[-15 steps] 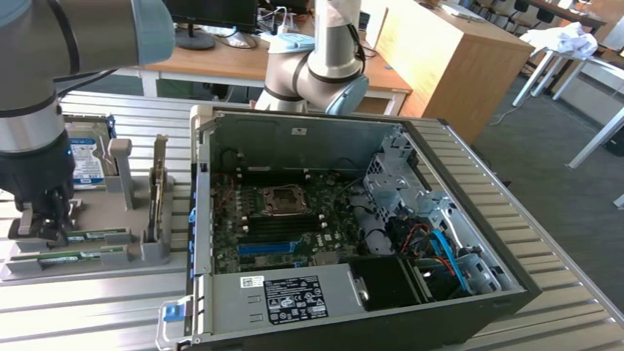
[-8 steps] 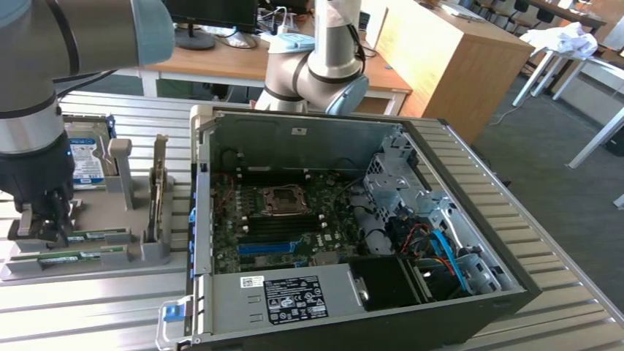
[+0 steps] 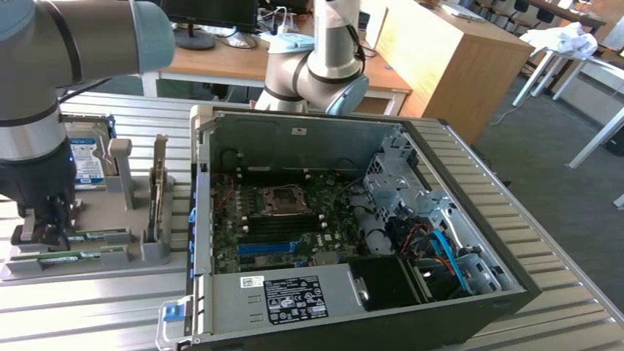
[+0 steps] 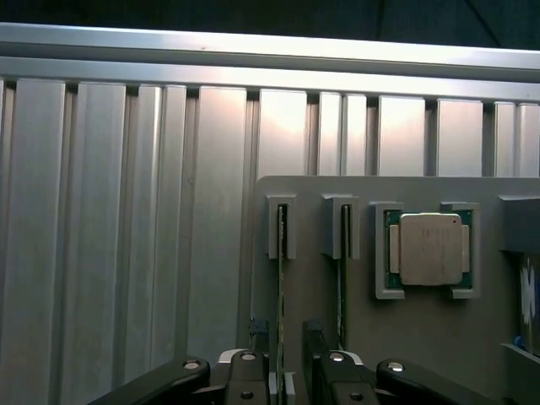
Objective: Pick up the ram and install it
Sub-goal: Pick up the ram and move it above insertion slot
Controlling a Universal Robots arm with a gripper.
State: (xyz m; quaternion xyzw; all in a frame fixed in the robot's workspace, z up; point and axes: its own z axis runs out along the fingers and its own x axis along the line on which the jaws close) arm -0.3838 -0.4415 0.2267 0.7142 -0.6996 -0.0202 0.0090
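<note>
In the exterior view the arm reaches down on the exterior view's left of the open computer case (image 3: 292, 135). Its tool (image 3: 37, 235) is low over a grey holder (image 3: 58, 272) on the ribbed metal worktop (image 3: 546, 241). The ram (image 3: 73, 257) sits on edge in a slot of that holder, with a second stick (image 3: 93, 235) just beside it. From this angle I cannot tell which of the two the tool is lined up with. In the wrist view the ram (image 4: 280, 278) is seen edge-on as a thin line running from its grey end clip to the tool (image 4: 284, 380). The fingers (image 4: 253, 375) stand apart, one on either side of the board, and do not seem to press on it yet. The second stick (image 4: 342, 278) lies parallel, between the ram and the silver processor (image 4: 430, 249), all on the same holder (image 4: 312, 295) on the worktop (image 4: 101, 253). The ram looks light, stiff and flat, but probably brittle if bent or twisted, and its chips and contact edge should not be squeezed hard. The two broad faces, gripped near the middle of the length and close to the upper edge, seem the safest hold. That should keep it upright and stop it tipping.
</note>
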